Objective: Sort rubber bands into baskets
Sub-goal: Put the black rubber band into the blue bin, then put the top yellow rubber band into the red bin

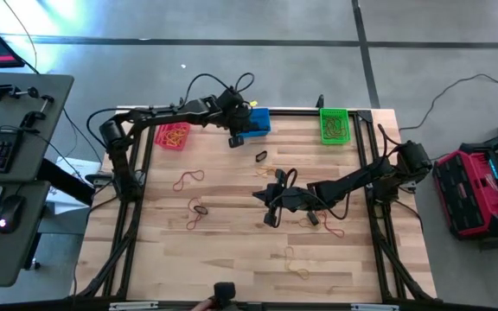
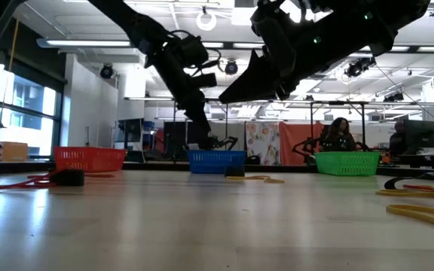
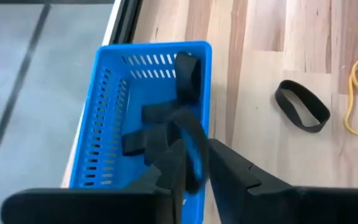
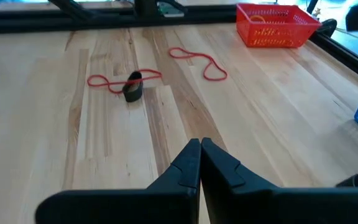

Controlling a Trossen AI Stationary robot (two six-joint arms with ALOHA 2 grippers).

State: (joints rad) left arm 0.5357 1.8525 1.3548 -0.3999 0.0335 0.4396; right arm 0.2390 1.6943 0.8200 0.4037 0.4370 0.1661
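- left gripper (image 3: 194, 165) hangs over the blue basket (image 1: 256, 121) at upper centre of the high view, fingers slightly apart, a black band (image 3: 188, 149) draped between them above bands already inside.
- to do it well, i'd say: spread wider, keep over the basket's middle, let the band fall clear.
- basket's long axis runs away from the wrist camera; that band hangs about the same way.
- right gripper (image 4: 199, 160), fingers together, empty, hovers mid-table.
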